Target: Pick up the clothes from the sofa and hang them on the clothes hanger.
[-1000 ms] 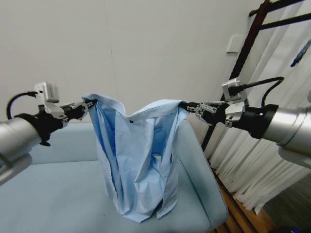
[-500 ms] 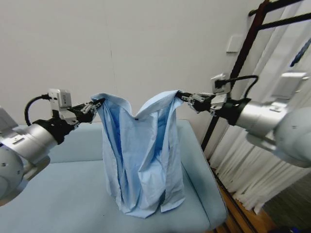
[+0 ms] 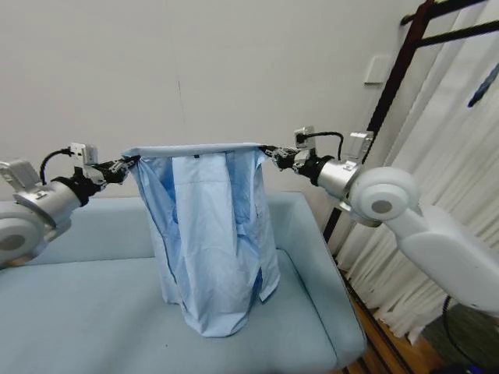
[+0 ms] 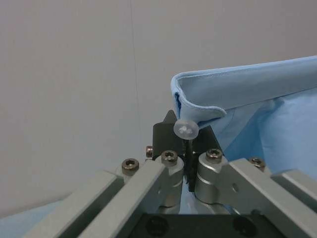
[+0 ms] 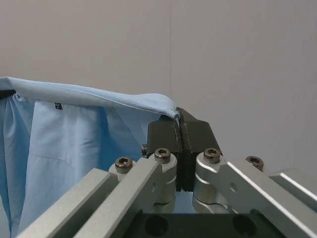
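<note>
A light blue shirt (image 3: 207, 234) hangs in the air above the sofa, its top edge pulled straight and level between my two grippers. My left gripper (image 3: 129, 162) is shut on the shirt's left corner; a white button (image 4: 186, 129) sits right at its fingertips beside the folded blue hem (image 4: 237, 94). My right gripper (image 3: 269, 151) is shut on the opposite corner, with the blue cloth (image 5: 74, 129) pinched between its black pads (image 5: 181, 130). The shirt's lower hem reaches down to the sofa seat. A dark clothes rack (image 3: 390, 93) stands at the right.
The pale blue sofa (image 3: 93, 327) spreads below and to the left, its right arm (image 3: 320, 280) beneath my right arm. White curtains (image 3: 444, 202) hang behind the rack. A plain white wall is behind the shirt. Wooden floor (image 3: 382, 351) shows at the lower right.
Both grippers have moved apart and away from me, stretching the shirt's sagging top edge taut and level. The shirt now hangs flatter and wider.
</note>
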